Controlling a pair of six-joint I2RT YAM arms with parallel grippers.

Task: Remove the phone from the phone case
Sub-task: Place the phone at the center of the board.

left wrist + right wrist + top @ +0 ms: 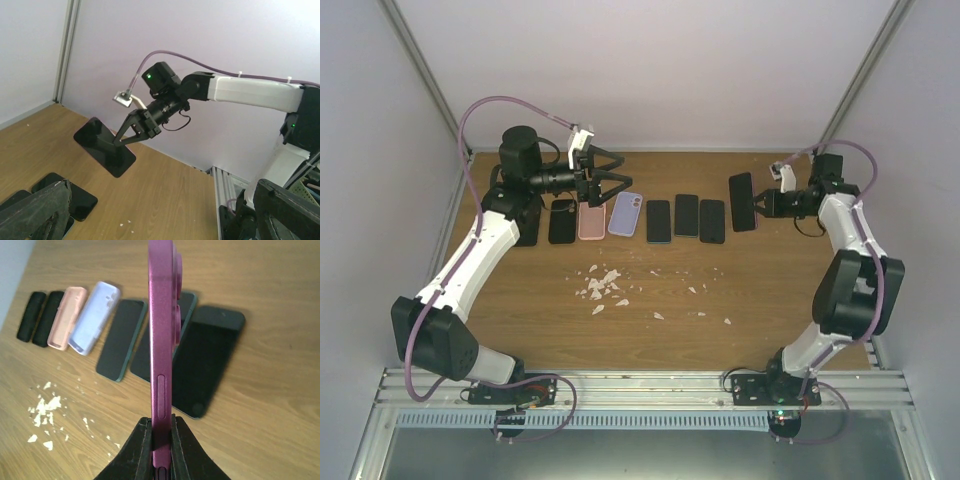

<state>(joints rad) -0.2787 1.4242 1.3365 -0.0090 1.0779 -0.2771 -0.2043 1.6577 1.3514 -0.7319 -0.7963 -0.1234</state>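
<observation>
Magenta phone (161,340) | gripped edge-on by right gripper (159,424) | above wooden table (280,415)

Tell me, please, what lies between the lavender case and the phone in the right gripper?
Three dark phones lie flat there, clearest in the top view.

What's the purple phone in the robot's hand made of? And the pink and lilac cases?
The phone in the right hand has a magenta edge with a dull sheen: matte metal or hard plastic, hard to tell. The pink case and lilac case look like soft matte silicone, with rounded lips and no glare.
</observation>
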